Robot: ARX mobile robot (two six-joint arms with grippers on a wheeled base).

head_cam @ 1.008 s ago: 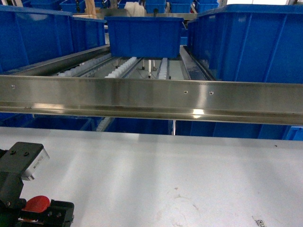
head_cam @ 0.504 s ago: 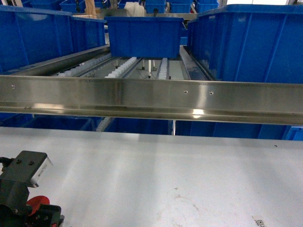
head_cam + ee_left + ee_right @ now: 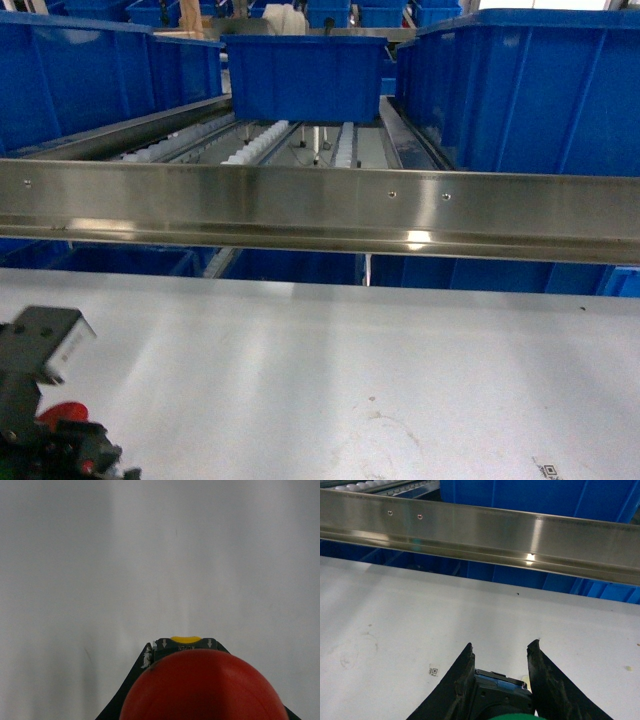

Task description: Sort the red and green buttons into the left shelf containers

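Both grippers loaded, left gripper [image 3: 60, 445] at same height as before, clamping red button [image 3: 202, 687], right gripper [image 3: 502, 667] clamping green button [image 3: 512, 716].

We are looking at a pale grey-white table [image 3: 360, 370] spreading across the lower head view, its surface showing faint scuffs and a small printed code mark [image 3: 549, 468] near the right front edge. Beyond it a steel rail [image 3: 320, 208] is fronting a roller shelf [image 3: 262, 143], on which blue bins [image 3: 304, 75] are sitting at left, centre and right.
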